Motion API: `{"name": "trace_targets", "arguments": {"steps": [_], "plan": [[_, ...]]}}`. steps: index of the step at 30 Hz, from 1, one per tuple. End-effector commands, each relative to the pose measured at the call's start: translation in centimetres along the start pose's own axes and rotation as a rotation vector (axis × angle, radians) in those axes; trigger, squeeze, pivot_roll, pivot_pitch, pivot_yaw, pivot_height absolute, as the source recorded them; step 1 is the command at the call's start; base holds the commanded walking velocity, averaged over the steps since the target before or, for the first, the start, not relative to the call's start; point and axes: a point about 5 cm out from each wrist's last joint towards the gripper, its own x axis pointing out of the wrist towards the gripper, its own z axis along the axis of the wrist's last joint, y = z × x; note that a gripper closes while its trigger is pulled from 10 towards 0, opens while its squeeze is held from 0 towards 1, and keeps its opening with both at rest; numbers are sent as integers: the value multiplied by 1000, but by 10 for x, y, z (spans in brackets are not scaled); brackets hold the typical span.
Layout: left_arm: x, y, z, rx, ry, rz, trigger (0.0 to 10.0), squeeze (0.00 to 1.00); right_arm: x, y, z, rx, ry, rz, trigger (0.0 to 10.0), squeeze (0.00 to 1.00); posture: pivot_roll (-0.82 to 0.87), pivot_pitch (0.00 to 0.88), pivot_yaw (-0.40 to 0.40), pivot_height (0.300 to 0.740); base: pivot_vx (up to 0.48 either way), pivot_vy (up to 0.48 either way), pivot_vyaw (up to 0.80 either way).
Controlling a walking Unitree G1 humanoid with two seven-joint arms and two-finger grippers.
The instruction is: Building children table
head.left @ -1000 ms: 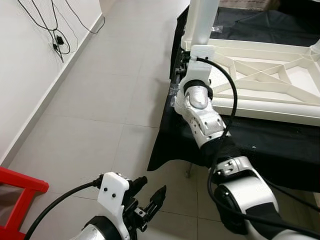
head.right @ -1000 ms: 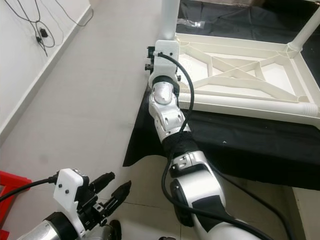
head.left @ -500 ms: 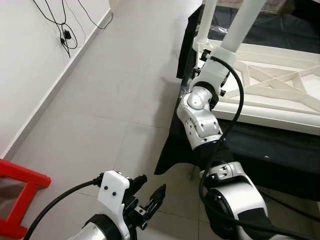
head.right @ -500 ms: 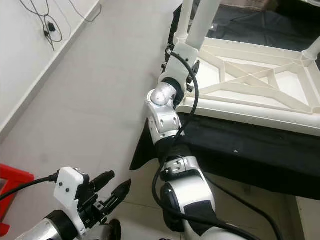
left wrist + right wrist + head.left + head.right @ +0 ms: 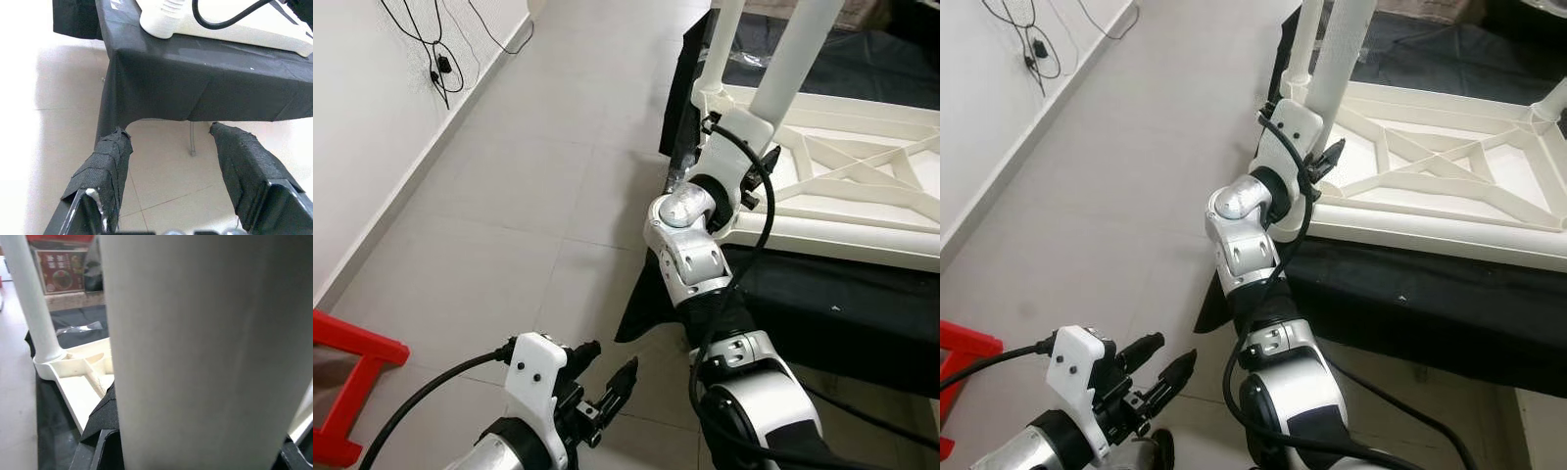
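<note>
Tilting away from its upright stance of a second ago, the smooth white cylindrical plastic table leg (image 5: 1344,54) is clamped in the right end effector (image 5: 1317,147), evidently unseated. It hangs over the corner of the upturned ribbed white plastic tabletop frame (image 5: 1449,186) on the black-draped table (image 5: 822,304). The left end effector (image 5: 168,161) hangs open and empty, showing fabric-wrapped fingers.

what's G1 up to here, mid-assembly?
Yes. A white children's table frame lies upside down on a black-draped surface. The right end effector is shut on a white table leg at the frame's near-left corner, the leg leaning rather than upright. Another leg already stands at the corner behind it. The left end effector hangs open and idle low over the floor tiles.
</note>
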Motion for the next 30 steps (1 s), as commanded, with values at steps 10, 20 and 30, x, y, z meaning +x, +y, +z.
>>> {"name": "trace_targets", "arguments": {"steps": [10,20,30], "plan": [[4,1,-6,-13,12,17,10000,0,10,-15,-25,-60,123,-86,10000,0,166,293,-52,740,0,0,0],[6,2,-6,-10,7,14,10000,0,19,-8,17,12,-34,-82,10000,0,161,283,-53,740,0,0,0],[5,3,-7,-10,7,13,10000,0,19,-8,7,-6,4,-54,10000,0,158,273,-53,740,0,0,0]]}}
